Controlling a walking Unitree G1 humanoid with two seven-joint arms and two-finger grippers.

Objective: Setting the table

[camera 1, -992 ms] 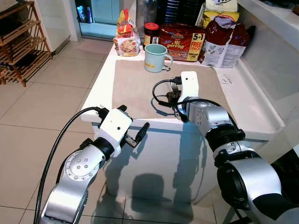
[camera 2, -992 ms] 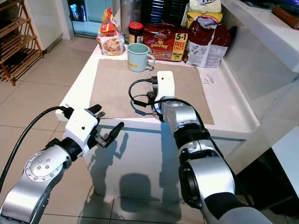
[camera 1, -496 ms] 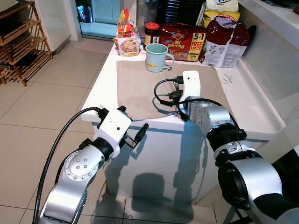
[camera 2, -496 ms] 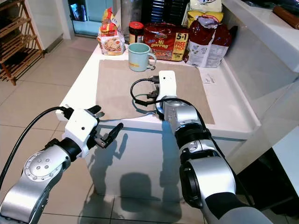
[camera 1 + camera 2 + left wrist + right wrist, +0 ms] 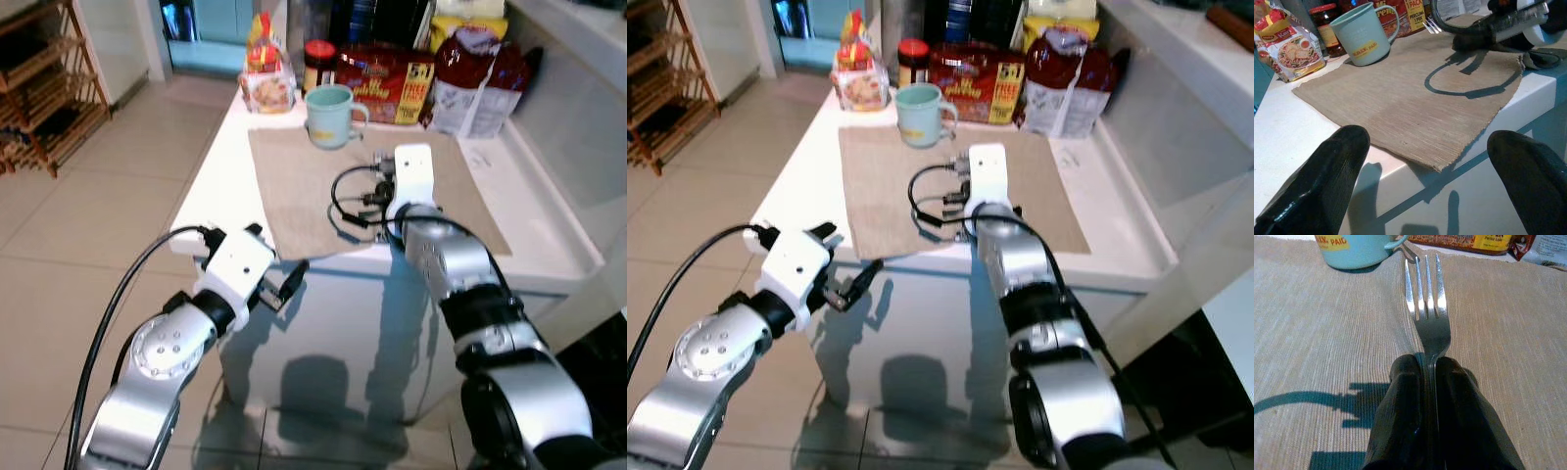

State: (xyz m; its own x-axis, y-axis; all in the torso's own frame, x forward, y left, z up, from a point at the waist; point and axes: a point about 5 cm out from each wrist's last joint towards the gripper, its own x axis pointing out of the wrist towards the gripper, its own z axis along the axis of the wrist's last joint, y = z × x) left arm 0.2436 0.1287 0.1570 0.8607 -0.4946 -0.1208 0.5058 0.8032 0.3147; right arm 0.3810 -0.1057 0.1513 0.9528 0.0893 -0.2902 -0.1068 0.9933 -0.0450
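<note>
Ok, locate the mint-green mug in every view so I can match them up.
Left eye: mint-green mug, far edge of the beige placemat.
Right eye: same spot, before the red noodle pack.
Left wrist: upper left, beside the jar.
Right wrist: top edge, beyond the fork.
Shared landmark: the placemat.

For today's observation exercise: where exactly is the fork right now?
The fork is clamped in the right gripper, above the beige placemat, its tines pointing toward the light-blue mug at the mat's far edge.

Both eye views look forward and down from the head onto the table (image 5: 220, 171). Each wrist view looks low and close along its fingers across the placemat (image 5: 1400, 112), sharing the mug (image 5: 1352, 249).
</note>
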